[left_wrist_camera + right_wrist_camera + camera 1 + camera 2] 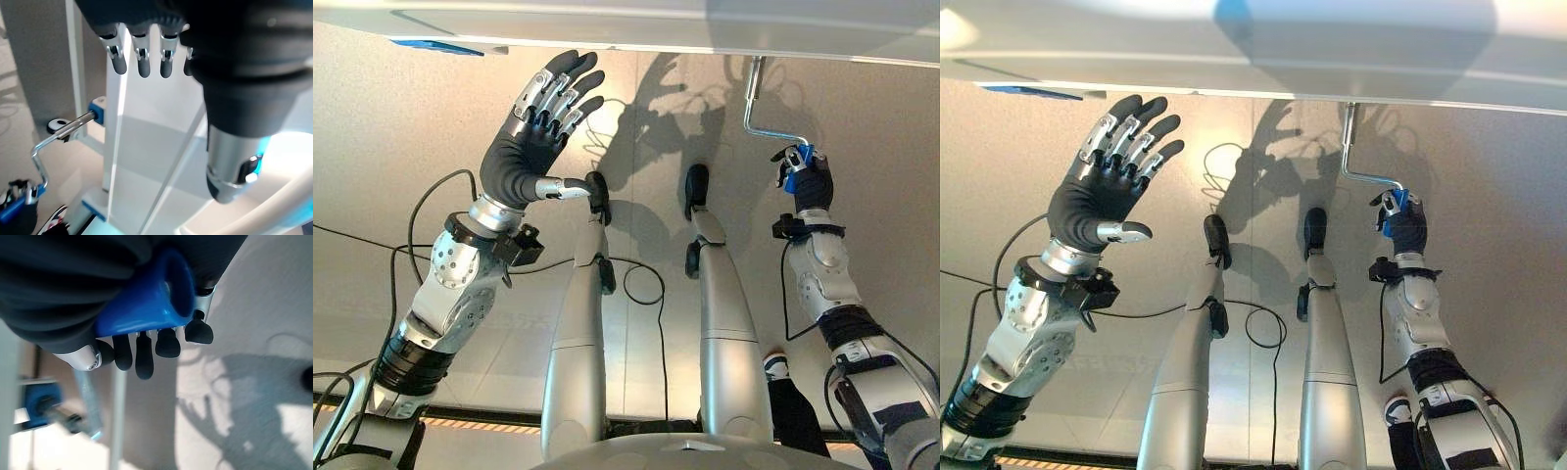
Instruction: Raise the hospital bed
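**Crank handle held in the right hand, under the bed edge**

Crank [766, 116] of bent metal rod hangs from the white bed frame [705, 24] at the far side of the scene, on the right. Its blue grip [146, 298] is inside the right hand [806, 174], and the fingers [142, 355] are curled round it with the thumb closing from the other side. The left hand [533, 137] is lifted on the left with its fingers straight and spread, holding nothing and touching nothing.

The rod looks stiff and hard, so I think it will not bend in the hand. The metal part looks smooth and may slip; the blue grip is the better place to hold, and it probably turns on the rod. Turning it may need steady force, because it lifts the bed.

The floor [391, 127] below is pale beige and plain, with strong shadows of both hands on it. A dark shoe [773, 367] of a person shows near the right arm.
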{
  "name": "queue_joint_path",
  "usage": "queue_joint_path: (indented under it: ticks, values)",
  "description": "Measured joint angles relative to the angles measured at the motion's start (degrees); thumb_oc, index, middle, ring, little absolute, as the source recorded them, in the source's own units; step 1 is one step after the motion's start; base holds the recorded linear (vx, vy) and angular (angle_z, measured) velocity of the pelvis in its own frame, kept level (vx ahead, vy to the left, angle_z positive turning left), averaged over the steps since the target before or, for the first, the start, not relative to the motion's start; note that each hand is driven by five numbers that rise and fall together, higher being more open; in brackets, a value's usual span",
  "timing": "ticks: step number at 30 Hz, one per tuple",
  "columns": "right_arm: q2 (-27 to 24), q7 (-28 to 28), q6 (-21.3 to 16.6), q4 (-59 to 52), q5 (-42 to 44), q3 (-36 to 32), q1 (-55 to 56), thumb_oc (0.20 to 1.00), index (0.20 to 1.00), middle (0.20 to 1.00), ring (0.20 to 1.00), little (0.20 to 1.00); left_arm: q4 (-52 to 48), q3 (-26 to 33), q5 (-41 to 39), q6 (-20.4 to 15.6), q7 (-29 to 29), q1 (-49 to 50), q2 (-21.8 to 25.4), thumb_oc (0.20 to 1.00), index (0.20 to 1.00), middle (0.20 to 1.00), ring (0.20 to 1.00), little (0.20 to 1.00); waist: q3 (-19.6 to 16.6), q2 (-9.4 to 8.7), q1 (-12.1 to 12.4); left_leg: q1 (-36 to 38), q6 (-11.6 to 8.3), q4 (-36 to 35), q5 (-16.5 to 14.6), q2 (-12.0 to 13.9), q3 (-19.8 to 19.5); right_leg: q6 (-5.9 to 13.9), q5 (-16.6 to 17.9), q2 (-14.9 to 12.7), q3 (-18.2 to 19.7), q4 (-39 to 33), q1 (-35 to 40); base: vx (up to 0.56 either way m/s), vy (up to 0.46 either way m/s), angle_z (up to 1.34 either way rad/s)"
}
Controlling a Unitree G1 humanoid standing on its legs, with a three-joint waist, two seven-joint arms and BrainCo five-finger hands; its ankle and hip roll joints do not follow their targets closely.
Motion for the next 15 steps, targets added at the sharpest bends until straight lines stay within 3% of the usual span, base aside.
queue_joint_path:
  ticks: [5,7,15]
  values:
    - [-0.2,0.2,2.5,11.4,-0.1,3.8,-7.2,0.200,0.200,0.200,0.200,0.200,0.0,-2.7,-0.1,0.0,0.1,-2.4,1.6,1.000,1.000,1.000,1.000,1.000,0.0,0.01,0.9,0.1,0.05,0.3,0.1,-0.1,-0.1,0.06,0.1,-0.1,0.0,0.2,0.2,0.00,0.000,0.01]
    - [-1.5,0.4,5.5,17.3,-2.2,8.6,-11.8,0.200,0.200,0.200,0.200,0.200,0.1,-5.6,-0.1,0.0,0.0,-4.0,2.0,1.000,1.000,1.000,1.000,1.000,0.0,0.02,1.2,0.3,0.13,0.4,0.1,-0.1,0.0,0.12,0.2,-0.1,0.0,0.2,0.5,0.00,0.000,0.00]
    - [-1.4,0.8,10.7,26.9,-9.8,13.4,-19.6,0.200,0.200,0.200,0.200,0.200,0.3,-8.3,-0.1,0.1,-0.1,-5.9,1.1,1.000,1.000,1.000,1.000,1.000,0.0,0.28,2.9,0.4,0.04,0.3,0.2,0.1,0.0,0.08,0.3,0.1,0.0,0.3,0.4,0.00,0.000,0.00]
